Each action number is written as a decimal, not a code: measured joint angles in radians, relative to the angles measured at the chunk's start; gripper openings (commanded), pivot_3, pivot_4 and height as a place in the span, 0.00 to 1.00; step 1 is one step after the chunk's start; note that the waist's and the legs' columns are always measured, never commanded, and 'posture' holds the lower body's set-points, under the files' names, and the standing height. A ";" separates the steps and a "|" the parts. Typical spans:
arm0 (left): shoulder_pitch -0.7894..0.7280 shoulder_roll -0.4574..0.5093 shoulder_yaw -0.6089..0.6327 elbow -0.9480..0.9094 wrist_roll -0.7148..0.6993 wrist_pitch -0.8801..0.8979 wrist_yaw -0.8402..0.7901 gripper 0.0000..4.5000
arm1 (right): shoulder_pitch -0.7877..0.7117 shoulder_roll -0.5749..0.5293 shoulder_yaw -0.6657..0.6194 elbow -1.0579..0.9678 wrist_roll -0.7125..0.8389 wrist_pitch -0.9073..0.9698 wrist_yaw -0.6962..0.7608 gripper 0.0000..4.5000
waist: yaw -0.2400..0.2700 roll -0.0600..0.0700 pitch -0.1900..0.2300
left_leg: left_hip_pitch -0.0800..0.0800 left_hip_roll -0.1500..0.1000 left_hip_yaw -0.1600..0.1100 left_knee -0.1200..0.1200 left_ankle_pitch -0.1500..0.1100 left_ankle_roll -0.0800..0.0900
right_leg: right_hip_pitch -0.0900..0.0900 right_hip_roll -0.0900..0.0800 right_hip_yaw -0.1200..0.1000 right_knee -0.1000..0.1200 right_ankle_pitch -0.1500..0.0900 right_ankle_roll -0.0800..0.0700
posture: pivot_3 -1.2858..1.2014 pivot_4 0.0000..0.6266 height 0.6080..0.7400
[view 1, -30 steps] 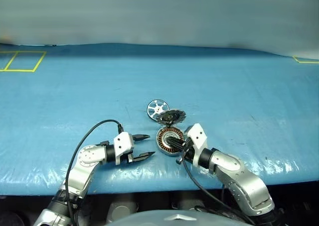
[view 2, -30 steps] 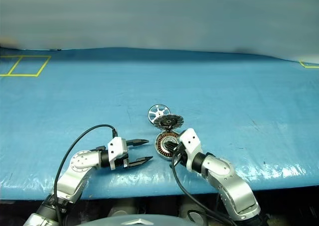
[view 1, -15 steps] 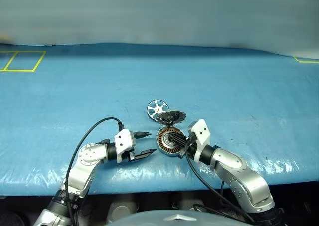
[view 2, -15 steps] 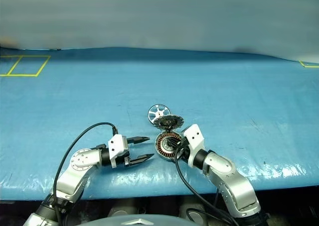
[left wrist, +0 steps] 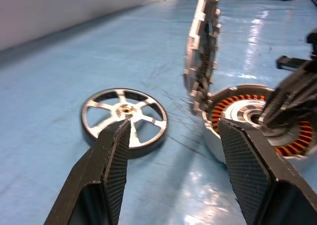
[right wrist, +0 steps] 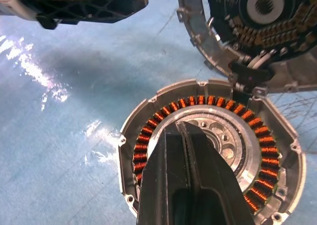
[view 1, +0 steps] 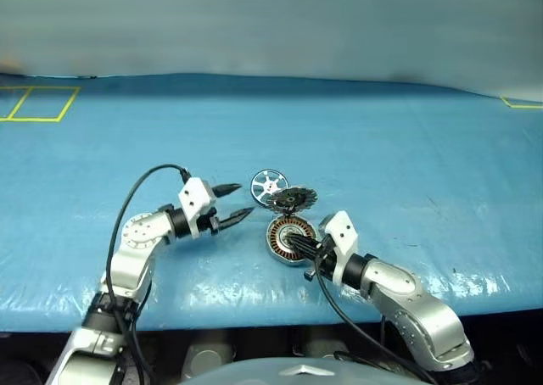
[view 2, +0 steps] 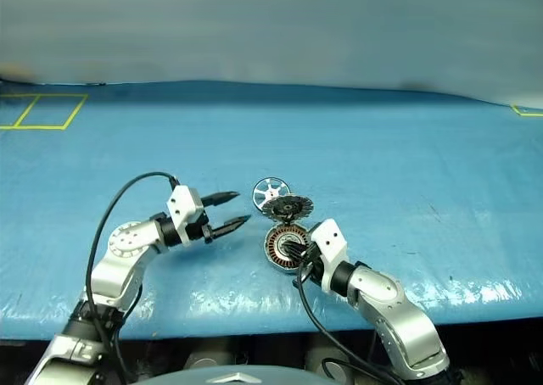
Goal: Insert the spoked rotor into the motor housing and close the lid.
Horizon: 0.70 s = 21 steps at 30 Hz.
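The small shiny silver spoked rotor point(view 1: 269, 183) lies flat on the blue plastic-covered table point(view 1: 407, 156), just beyond the round grey motor housing point(view 1: 291, 239) with its copper winding ring. The grey notched lid point(view 1: 293, 199) stands tilted open at the housing's far edge, between housing and rotor. The left hand point(view 1: 234, 200), fingers apart and empty, points at the rotor from the left. The right hand point(right wrist: 187, 150), fingers together, rests over the housing's silver hub.

Procedure: straddle the rotor rim with both fingers, grip, and lift clear before moving. The upright lid obstructs the direct path; the right hand covers the seat and should withdraw.
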 measured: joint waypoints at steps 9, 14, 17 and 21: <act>-0.262 0.061 -0.074 0.213 0.111 0.019 -0.114 0.66 | 0.078 -0.061 -0.036 -0.099 0.011 0.023 -0.013 0.00 | 0.004 -0.001 0.000 | -0.001 -0.002 0.000 0.000 0.000 0.000 | 0.000 0.001 -0.001 0.000 0.000 0.000 | 0.52 0.24 1.00; -0.465 0.034 -0.154 0.421 0.178 -0.027 -0.220 0.66 | 0.139 -0.104 -0.035 -0.200 0.015 0.018 0.004 0.00 | 0.004 -0.002 0.001 | -0.002 -0.003 0.000 0.001 0.000 0.000 | 0.000 0.002 -0.001 0.000 0.000 0.001 | 0.52 0.24 1.00; -0.561 -0.005 -0.188 0.528 0.194 -0.038 -0.285 0.66 | 0.143 -0.106 -0.044 -0.221 0.013 0.016 -0.009 0.00 | 0.001 -0.003 0.001 | -0.002 -0.003 0.000 0.002 0.000 0.000 | 0.000 0.003 0.000 0.000 0.000 0.001 | 0.52 0.24 1.00; -0.681 -0.029 -0.260 0.700 0.289 -0.080 -0.330 0.66 | 0.152 -0.101 -0.049 -0.229 -0.002 0.015 -0.041 0.00 | 0.000 -0.004 0.002 | -0.003 -0.003 0.000 0.002 0.000 0.000 | -0.001 0.003 0.000 0.000 0.000 0.001 | 0.52 0.24 1.00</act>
